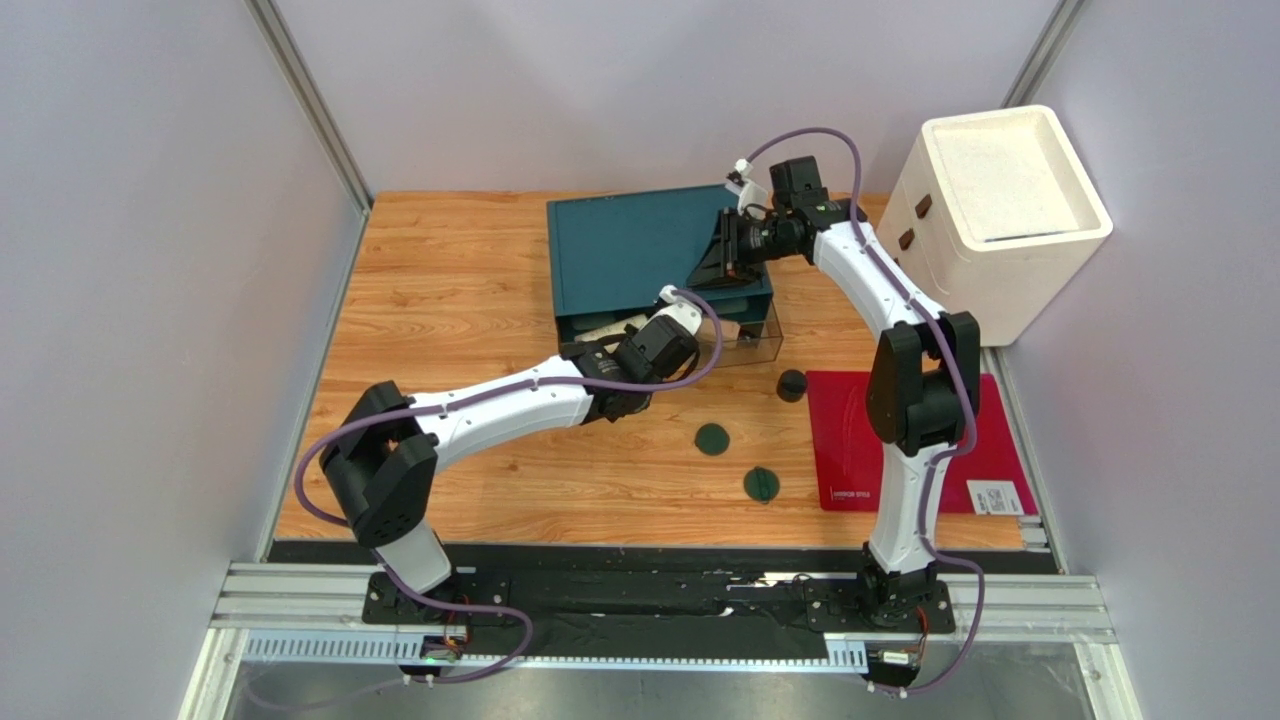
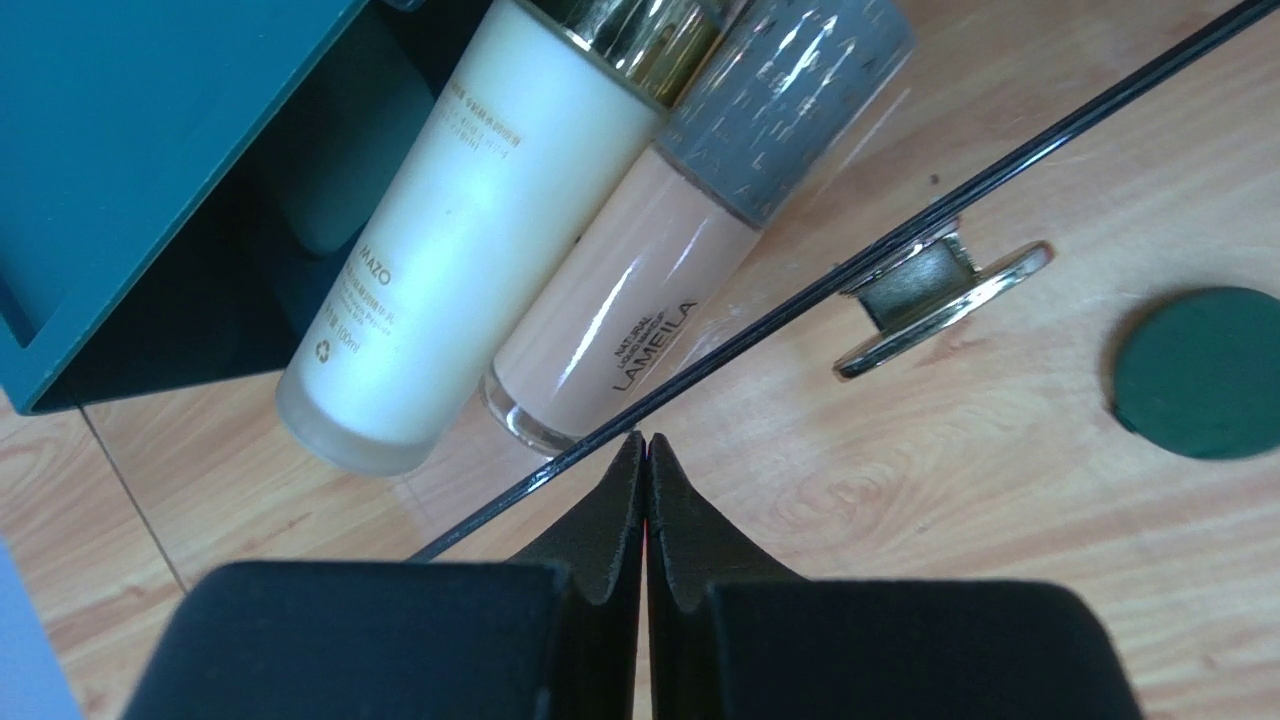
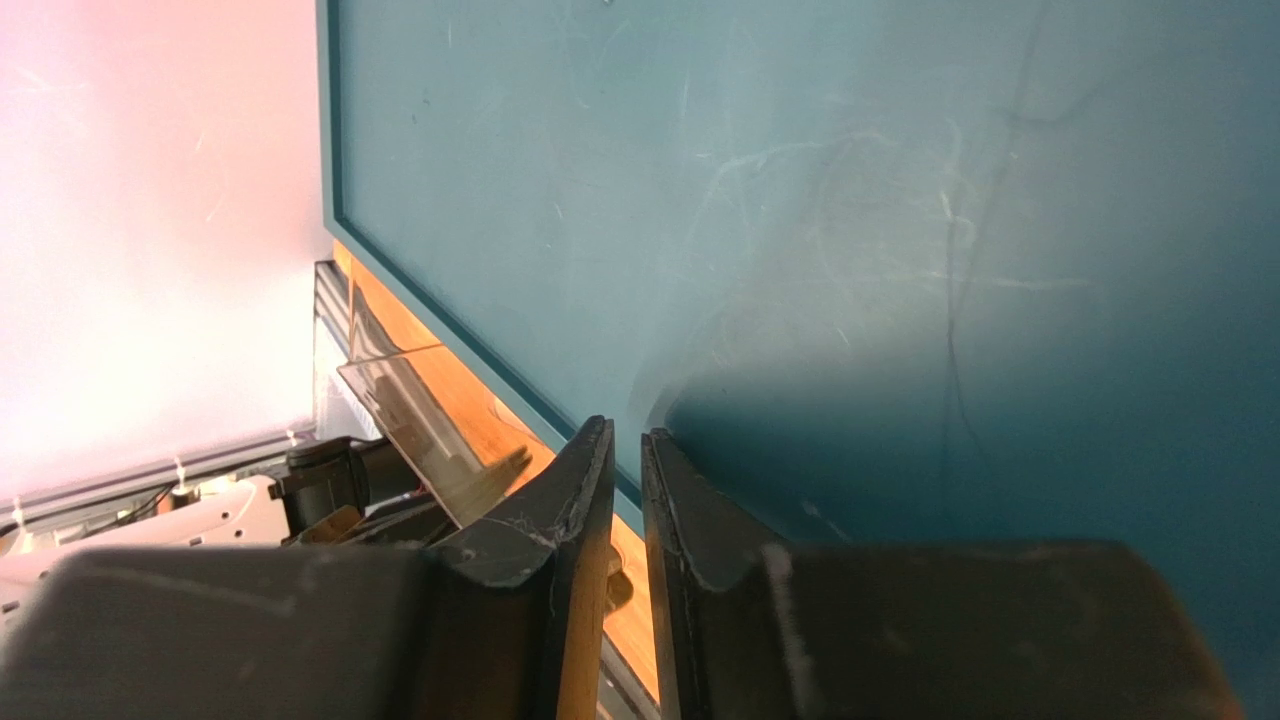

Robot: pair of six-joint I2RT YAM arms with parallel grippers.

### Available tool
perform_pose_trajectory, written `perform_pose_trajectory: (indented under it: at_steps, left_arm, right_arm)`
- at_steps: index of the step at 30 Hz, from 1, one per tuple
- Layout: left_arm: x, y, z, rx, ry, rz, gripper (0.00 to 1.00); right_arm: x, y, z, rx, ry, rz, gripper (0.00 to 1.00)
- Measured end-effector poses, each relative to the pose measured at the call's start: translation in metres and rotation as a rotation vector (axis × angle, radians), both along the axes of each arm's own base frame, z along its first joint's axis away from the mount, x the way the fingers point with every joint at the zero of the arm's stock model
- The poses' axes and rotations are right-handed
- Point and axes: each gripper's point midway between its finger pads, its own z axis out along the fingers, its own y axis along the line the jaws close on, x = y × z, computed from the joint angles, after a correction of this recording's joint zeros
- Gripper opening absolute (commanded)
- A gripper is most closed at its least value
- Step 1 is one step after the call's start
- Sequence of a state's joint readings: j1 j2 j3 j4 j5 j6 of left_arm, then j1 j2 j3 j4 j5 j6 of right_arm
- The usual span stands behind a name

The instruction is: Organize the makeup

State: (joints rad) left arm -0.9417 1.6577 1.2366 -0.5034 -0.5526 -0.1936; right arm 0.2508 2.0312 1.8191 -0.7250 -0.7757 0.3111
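Left claw: left gripper point(image 2: 646, 488) has its fingers pressed together, empty, just before the front of the pulled-out clear plastic drawer point(image 1: 759, 333) - placed for a push, I judge.
Right claw: right gripper point(image 3: 628, 480) is nearly closed on nothing, over the top of the teal box point(image 1: 631, 248) (probably steadying it).
Stowed: tall cream bottle with gold cap point(image 2: 451, 240) and beige tube with grey cap point(image 2: 631, 285) lie side by side in the drawer.
Loose: round dark green discs point(image 1: 711, 440) and small black jar point(image 1: 790, 386) sit on the wooden table point(image 1: 451, 300) - near the flat red mat point(image 1: 857, 435).
Hidden: caps cut off in the left wrist view; can't tell whether the right claw touches the box.
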Motion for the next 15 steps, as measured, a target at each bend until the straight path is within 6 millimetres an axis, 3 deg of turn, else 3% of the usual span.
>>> perform_pose_trajectory:
  at_steps: [6, 15]
  left_arm:
    - [0.016, 0.01, -0.004, 0.068, -0.072, 0.084, 0.0]
    - [0.05, 0.003, 0.018, 0.051, -0.172, 0.17, 0.0]
  right_arm:
    - [-0.001, -0.011, 0.011, -0.03, -0.017, -0.037, 0.2]
    - [-0.009, -0.026, 0.053, -0.024, -0.108, -0.074, 0.2]
